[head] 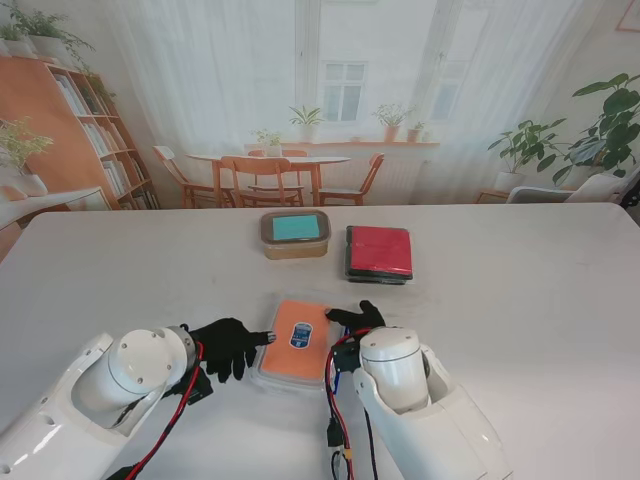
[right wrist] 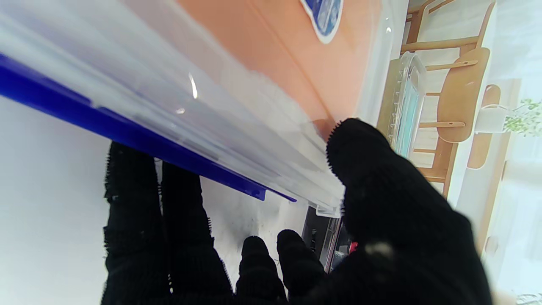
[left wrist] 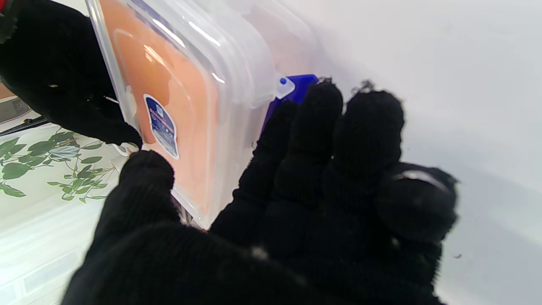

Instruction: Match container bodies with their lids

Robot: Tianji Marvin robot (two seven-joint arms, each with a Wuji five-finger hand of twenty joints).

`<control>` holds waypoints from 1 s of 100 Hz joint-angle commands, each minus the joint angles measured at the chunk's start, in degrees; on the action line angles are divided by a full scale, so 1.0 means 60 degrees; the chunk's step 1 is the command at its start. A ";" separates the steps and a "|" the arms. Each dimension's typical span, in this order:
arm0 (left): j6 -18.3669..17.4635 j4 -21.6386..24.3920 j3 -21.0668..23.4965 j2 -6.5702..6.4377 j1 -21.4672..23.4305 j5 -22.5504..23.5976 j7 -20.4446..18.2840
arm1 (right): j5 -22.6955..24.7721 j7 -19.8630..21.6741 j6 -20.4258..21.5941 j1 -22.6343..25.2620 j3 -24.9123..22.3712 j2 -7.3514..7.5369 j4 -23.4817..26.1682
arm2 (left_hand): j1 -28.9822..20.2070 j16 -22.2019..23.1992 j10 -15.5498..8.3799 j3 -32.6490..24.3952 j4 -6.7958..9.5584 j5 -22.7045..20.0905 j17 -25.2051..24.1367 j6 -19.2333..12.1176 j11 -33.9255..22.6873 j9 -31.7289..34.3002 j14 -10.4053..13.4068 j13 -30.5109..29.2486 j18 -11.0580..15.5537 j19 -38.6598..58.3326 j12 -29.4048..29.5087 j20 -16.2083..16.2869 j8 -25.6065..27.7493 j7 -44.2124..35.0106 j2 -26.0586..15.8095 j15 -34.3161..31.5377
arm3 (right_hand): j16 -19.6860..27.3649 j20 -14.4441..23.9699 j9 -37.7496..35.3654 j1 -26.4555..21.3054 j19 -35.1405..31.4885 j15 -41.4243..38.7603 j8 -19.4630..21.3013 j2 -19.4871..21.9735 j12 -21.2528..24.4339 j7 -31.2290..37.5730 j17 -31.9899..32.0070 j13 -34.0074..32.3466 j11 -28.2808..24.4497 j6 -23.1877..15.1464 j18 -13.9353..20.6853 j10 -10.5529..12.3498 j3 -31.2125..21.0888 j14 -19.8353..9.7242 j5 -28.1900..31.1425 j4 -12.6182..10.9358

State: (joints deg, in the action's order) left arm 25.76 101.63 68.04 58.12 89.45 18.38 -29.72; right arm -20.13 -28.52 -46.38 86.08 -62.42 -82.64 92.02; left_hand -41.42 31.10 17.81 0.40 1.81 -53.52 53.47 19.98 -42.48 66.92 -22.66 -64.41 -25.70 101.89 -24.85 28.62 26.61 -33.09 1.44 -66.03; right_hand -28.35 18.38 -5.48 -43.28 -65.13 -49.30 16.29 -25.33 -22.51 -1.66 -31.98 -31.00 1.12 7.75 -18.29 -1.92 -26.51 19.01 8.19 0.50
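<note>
The gloved left hand clamps the orange-lidded container by one long edge, the right hand, part open, only touches the other; thin, slick plastic, probably light and flexing, best held at the rims.

White arms, blk gloves (red cables)

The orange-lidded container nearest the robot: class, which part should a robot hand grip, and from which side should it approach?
Grip the two long side edges of the orange-lidded container, coming in from its left and right. It lies flat and shallow, so its top offers no hold, while its rim overhangs the sides. The left robot hand and right robot hand already flank it there.
</note>
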 commanded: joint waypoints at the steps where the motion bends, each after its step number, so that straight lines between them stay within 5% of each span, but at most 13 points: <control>1: -0.0012 0.0027 -0.0037 0.0032 0.0037 -0.0042 -0.0061 | -0.0219 -0.0011 -0.0023 -0.0021 0.0018 -0.0092 -0.0191 | -0.0221 0.0040 -0.0109 0.0132 -0.0030 -0.0274 0.0597 -0.0206 -0.0302 0.0369 -0.0914 -0.0314 0.1523 0.1270 -0.0083 -0.0042 -0.0070 -0.0101 0.0090 -0.0520 | 0.0016 0.0143 -0.0172 -0.0068 -0.1215 -0.0004 0.0119 -0.0002 -0.0283 0.0035 -0.0381 -0.0018 -0.0419 -0.0220 0.0484 -0.1522 -0.0138 -0.0115 0.0063 -0.0188; 41: 0.0010 0.0065 -0.0005 0.0009 0.0111 -0.0058 -0.0142 | -0.0106 -0.0487 0.0060 -0.0103 -0.0061 -0.0235 -0.0457 | -0.0218 0.0044 -0.0091 0.0133 -0.0031 -0.0274 0.0612 -0.0207 -0.0303 0.0367 -0.0935 -0.0310 0.1555 0.1276 -0.0082 -0.0045 -0.0073 -0.0100 0.0083 -0.0529 | -0.0180 0.0379 -0.0240 -0.0348 -0.1284 -0.0026 0.0057 0.0071 0.0336 -0.0055 0.0482 0.1813 -0.0119 -0.0005 0.0350 -0.1256 -0.0095 -0.0866 0.0089 -0.0201; 78: 0.0051 0.0054 -0.0060 0.0017 0.0098 -0.0174 -0.0125 | -0.0341 -0.0684 0.0298 -0.0040 -0.0136 -0.0212 -0.0338 | -0.0215 0.0043 -0.0098 0.0133 -0.0032 -0.0277 0.0612 -0.0205 -0.0308 0.0370 -0.0911 -0.0311 0.1556 0.1278 -0.0081 -0.0049 -0.0068 -0.0114 0.0089 -0.0531 | -0.0010 0.0813 -0.0267 0.0671 -0.1039 0.0925 0.0073 0.0101 0.1266 -0.0034 0.2349 0.3619 -0.0032 -0.0150 -0.0451 -0.0890 -0.0033 -0.1274 0.0083 -0.0177; 100: 0.0046 0.0066 -0.0040 0.0014 0.0115 -0.0156 -0.0133 | -0.0540 -0.0851 0.0419 0.0018 -0.0189 -0.0216 -0.0224 | -0.0204 0.0041 -0.0102 0.0136 -0.0033 -0.0271 0.0612 -0.0203 -0.0311 0.0371 -0.0918 -0.0313 0.1556 0.1279 -0.0081 -0.0051 -0.0069 -0.0116 0.0083 -0.0529 | -0.0029 0.0918 -0.0270 0.0764 -0.1013 0.1000 0.0096 0.0178 0.1411 -0.0019 0.2474 0.3731 -0.0037 -0.0140 -0.0429 -0.0841 -0.0076 -0.1322 0.0087 -0.0162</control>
State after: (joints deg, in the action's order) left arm 25.91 101.93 67.86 58.09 89.74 17.53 -30.29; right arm -23.04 -34.21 -44.07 85.62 -63.30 -84.01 90.68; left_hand -41.42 31.10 17.81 0.40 1.81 -53.53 53.47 19.81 -42.48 66.93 -22.66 -64.41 -25.70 101.89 -24.85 28.62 26.60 -33.07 1.44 -66.03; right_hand -30.85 22.87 -6.49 -40.04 -69.71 -49.55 16.41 -25.15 -15.28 -1.68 -16.92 -12.41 -0.12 7.97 -19.94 -3.88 -27.42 9.29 8.19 0.49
